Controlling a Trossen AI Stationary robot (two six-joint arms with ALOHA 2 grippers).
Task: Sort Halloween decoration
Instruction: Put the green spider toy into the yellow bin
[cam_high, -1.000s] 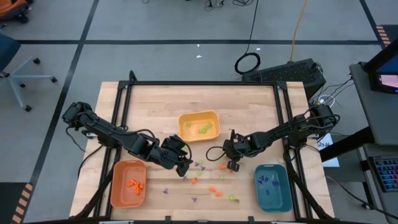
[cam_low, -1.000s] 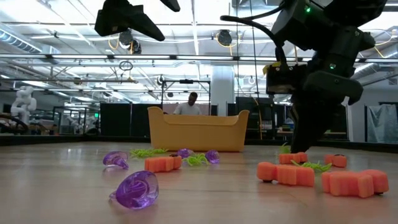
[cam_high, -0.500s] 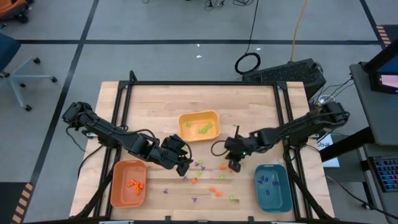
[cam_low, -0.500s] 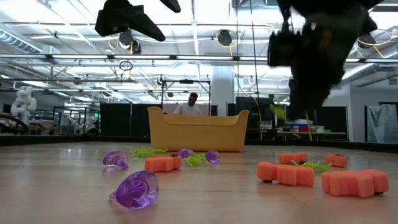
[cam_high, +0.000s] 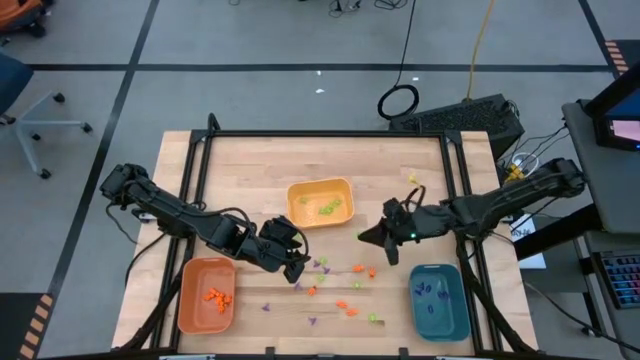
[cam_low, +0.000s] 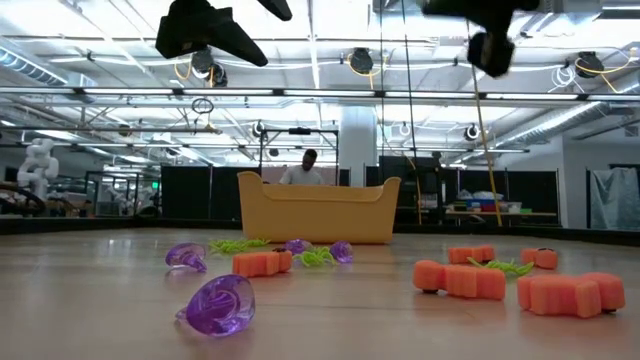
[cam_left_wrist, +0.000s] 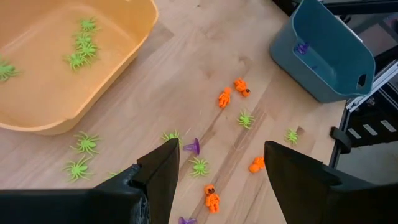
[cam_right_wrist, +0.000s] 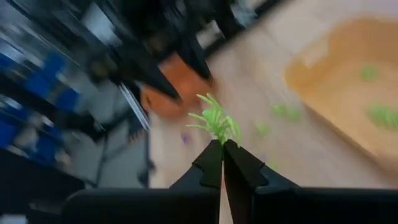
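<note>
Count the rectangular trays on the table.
3. The yellow tray sits mid-table toward the far edge, the orange tray near the front-left corner, and the teal tray near the front-right corner. None seems hidden.

Wooden table, three trays, scattered Halloween decoration
</note>
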